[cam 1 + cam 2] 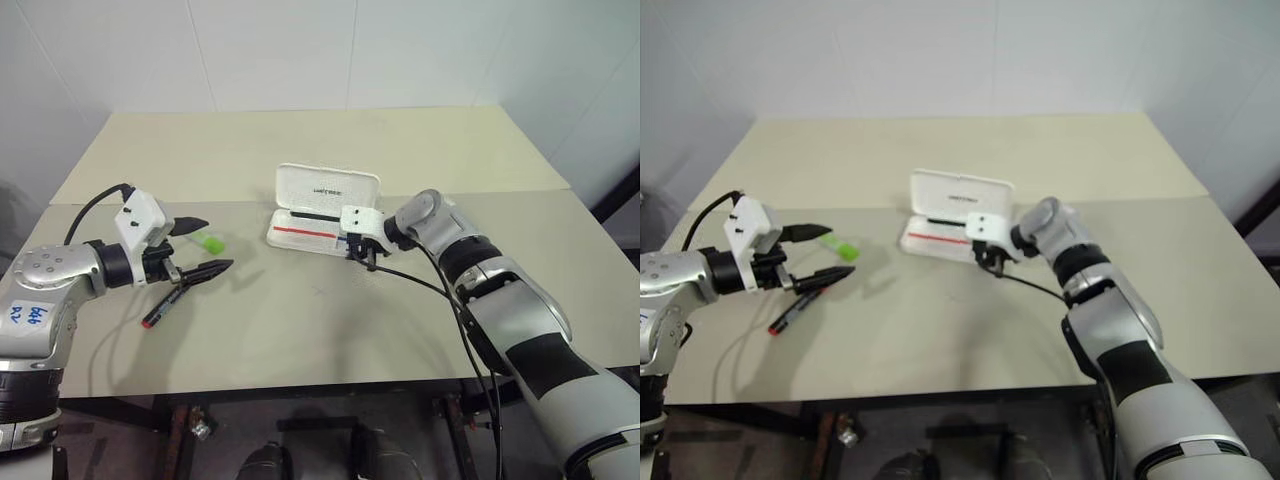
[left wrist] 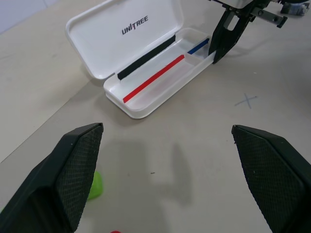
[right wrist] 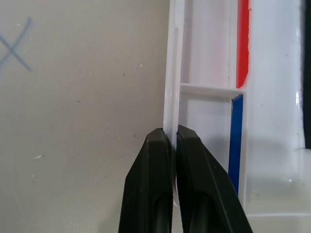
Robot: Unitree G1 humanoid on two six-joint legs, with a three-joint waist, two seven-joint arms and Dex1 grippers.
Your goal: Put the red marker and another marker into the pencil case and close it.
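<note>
Robot test lab or demo room, not home. Plain white panelled walls (image 1: 300, 50), no decoration. Two bare beige rectangular desks (image 1: 320, 330) pushed together, seam between them, dark metal frame below. Small pen-drawn cross mark (image 2: 247, 100) on desk surface, like placement marker. White hard plastic pencil case (image 2: 146, 58) with brand lettering on open lid. Black cables (image 1: 440, 290) trailing along robot arms.

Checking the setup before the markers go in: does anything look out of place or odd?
Nothing is spilled or broken. One oddity: the right gripper is pinched shut on the front wall of the open, empty pencil case, while the red marker and green highlighter lie on the table.
</note>
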